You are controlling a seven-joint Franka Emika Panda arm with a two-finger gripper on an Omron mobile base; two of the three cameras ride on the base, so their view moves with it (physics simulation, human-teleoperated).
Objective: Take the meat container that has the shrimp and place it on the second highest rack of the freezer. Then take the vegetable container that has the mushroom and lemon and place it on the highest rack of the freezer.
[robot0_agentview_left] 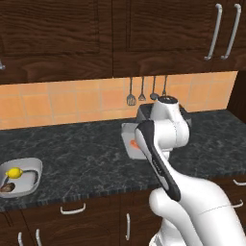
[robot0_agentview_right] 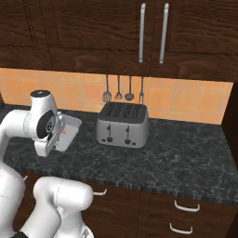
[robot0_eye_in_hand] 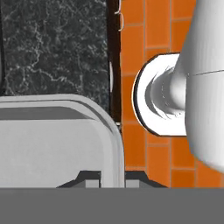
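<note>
The meat container [robot0_eye_in_hand: 52,144], a pale grey tray, is held tilted above the dark counter. My gripper [robot0_eye_in_hand: 113,178] is shut on its rim, one fingertip on each side of the wall. The same meat container [robot0_agentview_left: 129,140] peeks out behind my arm, and the orange shrimp [robot0_agentview_left: 134,143] lies in it. In the right base view the meat container [robot0_agentview_right: 69,129] tilts beside my wrist. The vegetable container [robot0_agentview_left: 30,166] rests on the counter at the far left, holding the yellow lemon [robot0_agentview_left: 14,172] and the brown mushroom [robot0_agentview_left: 6,187]. The freezer and its racks are out of view.
A silver toaster [robot0_agentview_right: 122,124] stands on the black stone counter [robot0_agentview_right: 186,158] by the orange tiled wall. Kitchen utensils [robot0_agentview_right: 123,90] hang above it. Dark wooden cabinets [robot0_agentview_left: 57,29] run overhead and drawers below the counter's front edge.
</note>
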